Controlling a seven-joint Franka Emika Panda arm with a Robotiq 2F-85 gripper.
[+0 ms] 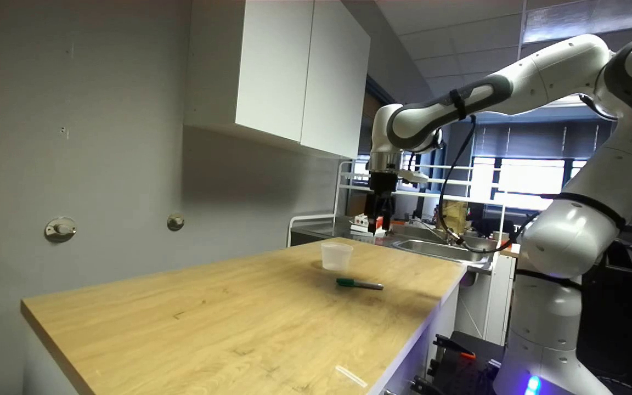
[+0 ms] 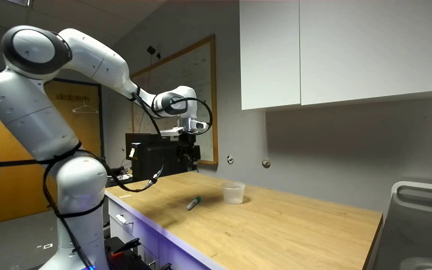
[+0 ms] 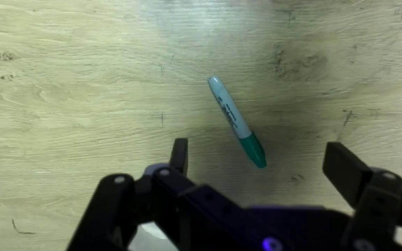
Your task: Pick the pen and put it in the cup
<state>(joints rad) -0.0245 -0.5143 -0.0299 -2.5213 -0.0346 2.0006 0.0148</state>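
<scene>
The pen [image 3: 237, 122], a greyish marker with a green cap, was just lying on the wood-look countertop [image 1: 212, 329], right around the middle of the wrist view and slanted so the cap pointed down toward the lower right. The gripper [image 3: 259, 157] was spread pretty wide, one finger a bit left of centre and the other over at the lower right, with the cap showing between them from that angle. In both exterior views it hung in the air above the countertop, apart from the pen. The cup [image 2: 233, 195], a small whitish see-through one, stood upright near the pen, just right of it and below mid-frame in an exterior view. The robot arm [image 2: 96, 56] took up the left side there, and a white wall cabinet [image 2: 369, 48] filled the upper right. Also, a thin white strip [image 1: 351, 376] lay on the countertop, bottom and slightly right of centre in an exterior view.
</scene>
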